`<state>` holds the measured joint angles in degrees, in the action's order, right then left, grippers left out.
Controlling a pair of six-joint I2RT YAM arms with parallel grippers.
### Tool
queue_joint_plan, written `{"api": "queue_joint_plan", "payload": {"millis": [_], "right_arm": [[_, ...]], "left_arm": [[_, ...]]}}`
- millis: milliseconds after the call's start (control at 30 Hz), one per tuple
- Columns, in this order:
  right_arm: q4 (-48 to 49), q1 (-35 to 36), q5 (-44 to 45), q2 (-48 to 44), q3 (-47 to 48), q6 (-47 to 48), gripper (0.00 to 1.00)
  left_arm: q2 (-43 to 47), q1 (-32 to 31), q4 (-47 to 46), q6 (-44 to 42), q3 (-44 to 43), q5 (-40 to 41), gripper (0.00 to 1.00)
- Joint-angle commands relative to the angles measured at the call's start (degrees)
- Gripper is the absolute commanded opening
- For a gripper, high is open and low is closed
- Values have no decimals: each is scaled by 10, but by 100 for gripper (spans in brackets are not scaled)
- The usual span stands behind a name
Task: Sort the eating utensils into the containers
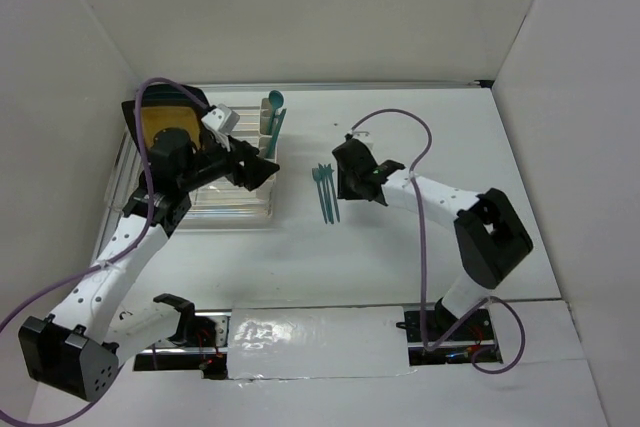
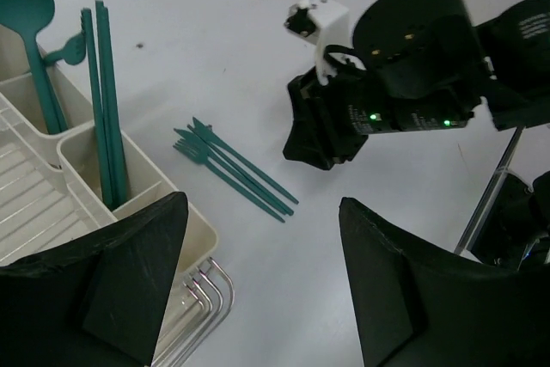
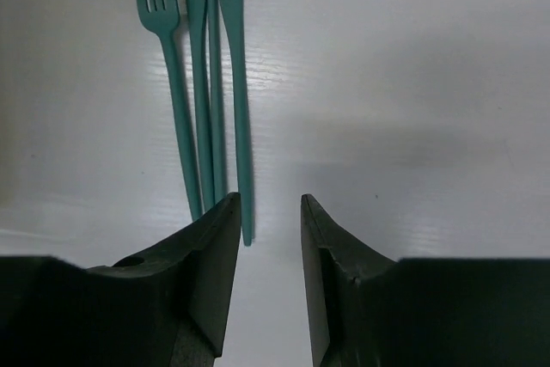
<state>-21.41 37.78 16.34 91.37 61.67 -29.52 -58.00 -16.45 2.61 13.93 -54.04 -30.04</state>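
Right wrist view: the right gripper (image 3: 271,238) hovers with its fingers parted only narrowly and nothing between them, at the handle ends of the teal utensils (image 3: 206,83) bunched on the white table (image 3: 412,83), upper left of the frame. The left gripper (image 2: 258,281) gapes empty beside the cream cup (image 2: 76,161). Those thin, touching handles could skid away or lift together if the slim gap closes off-centre.

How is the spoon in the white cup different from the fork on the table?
The spoon stands up in a cream cup; the fork lies flat on the table. The spoon ends in a round bowl; the fork ends in prongs. The spoon is sorted already; the fork lies bunched with other thin utensils. Both are teal with thin handles.
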Motion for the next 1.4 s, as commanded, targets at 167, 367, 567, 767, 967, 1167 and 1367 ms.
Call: {"api": "queue_joint_plan", "payload": {"millis": [167,367,567,767,967,1167,1367], "right_arm": [[44,17,14,107,50,35,40],[44,26,14,150,77,39,40],[39,42,44,179,95,40,42],[26,42,77,185,101,31,41],[26,43,77,183,95,33,41],[39,42,72,194,85,38,37],[61,33,42,193,66,34,30]], "left_arm": [[-32,-2,19,9,-13,-48,83],[-34,0,9,17,-4,-78,84],[-28,0,16,14,-4,-69,84],[-22,0,19,12,-3,-60,84],[-20,0,15,14,0,-64,85],[-21,0,15,13,-1,-63,85],[-25,0,17,12,1,-62,85]]}}
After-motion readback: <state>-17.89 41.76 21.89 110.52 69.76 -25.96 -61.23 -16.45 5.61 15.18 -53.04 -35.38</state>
